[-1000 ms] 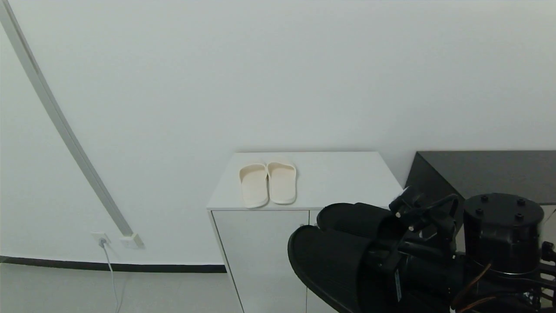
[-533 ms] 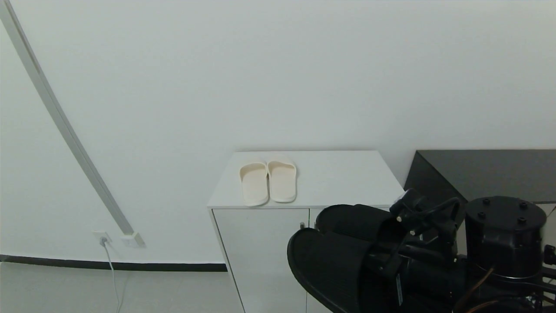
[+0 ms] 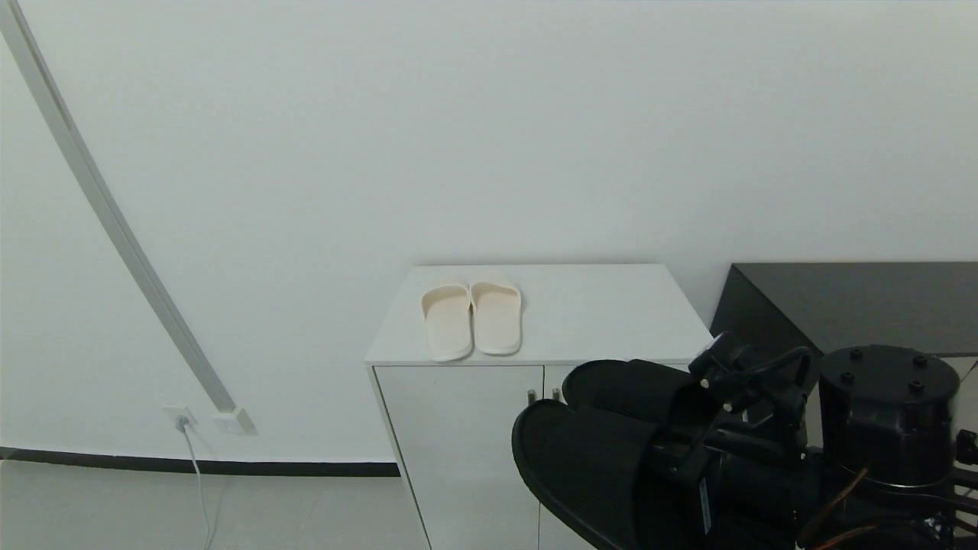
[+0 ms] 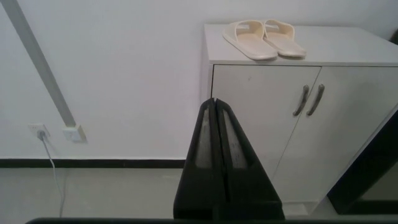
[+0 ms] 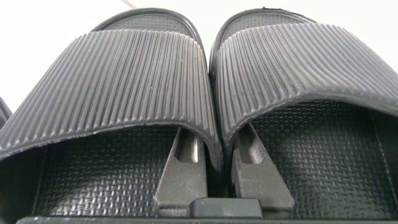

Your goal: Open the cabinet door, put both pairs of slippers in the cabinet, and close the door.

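Shut cabinet doors [image 3: 458,435] bar the inside; black slippers [image 3: 603,458] hang before them

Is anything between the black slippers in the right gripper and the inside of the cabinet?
Yes. The cabinet doors are both shut, handles side by side at the middle, so the black slippers held by the right gripper cannot go in yet. Nothing else visible stands before the doors.

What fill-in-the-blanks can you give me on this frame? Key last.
The cream slippers lie on ___ of the cabinet. Its doors are ___. The right claw holds ___ black slippers. The left claw is shut and ___.
Missing: top; closed; two; empty.
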